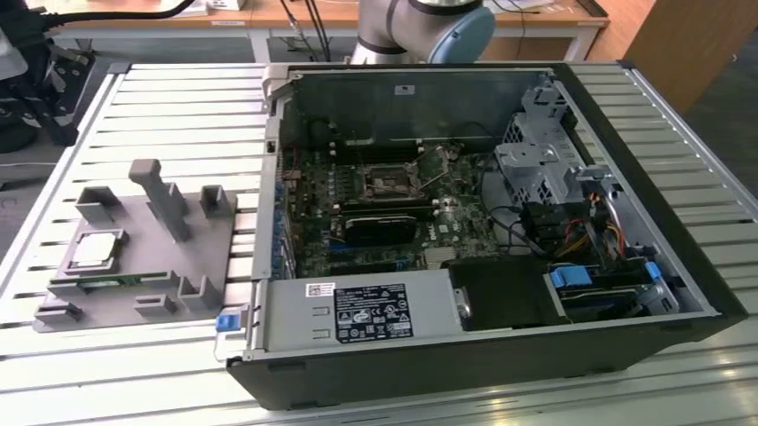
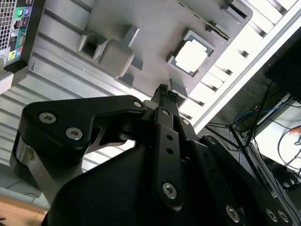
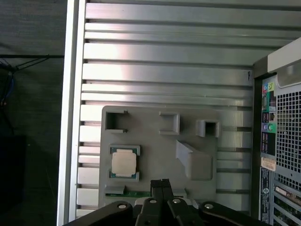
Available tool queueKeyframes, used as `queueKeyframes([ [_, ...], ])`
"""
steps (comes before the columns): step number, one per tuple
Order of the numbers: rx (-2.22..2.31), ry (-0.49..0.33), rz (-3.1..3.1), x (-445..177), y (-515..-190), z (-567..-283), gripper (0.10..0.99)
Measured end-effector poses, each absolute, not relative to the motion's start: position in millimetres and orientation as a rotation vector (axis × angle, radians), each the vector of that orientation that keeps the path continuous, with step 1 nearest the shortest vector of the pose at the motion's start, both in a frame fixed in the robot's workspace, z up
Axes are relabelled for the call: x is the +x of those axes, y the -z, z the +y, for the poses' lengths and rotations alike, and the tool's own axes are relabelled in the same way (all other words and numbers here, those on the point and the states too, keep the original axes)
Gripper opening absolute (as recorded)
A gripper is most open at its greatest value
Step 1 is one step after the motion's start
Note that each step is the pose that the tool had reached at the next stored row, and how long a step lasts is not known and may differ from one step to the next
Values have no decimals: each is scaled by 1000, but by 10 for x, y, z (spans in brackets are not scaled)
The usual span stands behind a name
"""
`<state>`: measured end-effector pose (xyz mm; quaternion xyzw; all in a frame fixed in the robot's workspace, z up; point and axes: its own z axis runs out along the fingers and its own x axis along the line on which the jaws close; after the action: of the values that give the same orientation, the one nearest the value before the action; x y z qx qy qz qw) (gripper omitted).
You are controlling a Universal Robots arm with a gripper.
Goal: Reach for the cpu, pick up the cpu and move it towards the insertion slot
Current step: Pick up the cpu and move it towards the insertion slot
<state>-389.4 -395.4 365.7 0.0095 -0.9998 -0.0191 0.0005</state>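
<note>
The cpu (image 1: 95,250) lies flat in a square recess of the grey plastic tray (image 1: 148,264), on the exterior view's left. Its silvery top shows in both wrist views (image 2: 190,56) (image 3: 124,163). My gripper (image 2: 165,92) (image 3: 161,183) hangs well above the tray, shut, its two black fingertips pressed together with nothing between them. It is apart from the cpu, over the tray's edge beside it. The insertion slot (image 1: 385,184) is the square metal-framed socket with a dark centre on the motherboard inside the open computer case.
The open black case (image 1: 474,355) with raised walls sits on a slatted metal table (image 1: 190,98). A thin green memory stick (image 1: 113,284) lies on the tray near the cpu. Upright grey posts (image 1: 160,195) stand on the tray. The arm's base (image 1: 427,27) is behind the case.
</note>
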Motion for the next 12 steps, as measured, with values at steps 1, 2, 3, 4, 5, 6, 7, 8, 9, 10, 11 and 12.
queueKeyframes([
  [1,30,60,-3140,-3918,-3647,-3956,106],
  [2,30,60,-3140,-3948,-3638,-3958,106],
  [3,30,60,-3140,-3986,-3631,-3961,106],
  [4,30,60,-3140,-4022,-3622,-3965,106],
  [5,30,60,-3140,-4060,-3613,-3971,106],
  [6,30,60,-3140,-4103,-3604,-3977,106],
  [7,30,60,-3140,-4145,-3596,-3981,106],
  [8,30,60,-3140,-4190,-3589,-3987,106],
  [9,30,60,-3140,-4236,-3582,-3992,106],
  [10,30,60,-3140,-4277,-3575,-3998,106],
  [11,30,60,-3140,-4310,-3568,-4002,106],
  [12,30,60,-3140,-4329,-3561,-4007,106],
])
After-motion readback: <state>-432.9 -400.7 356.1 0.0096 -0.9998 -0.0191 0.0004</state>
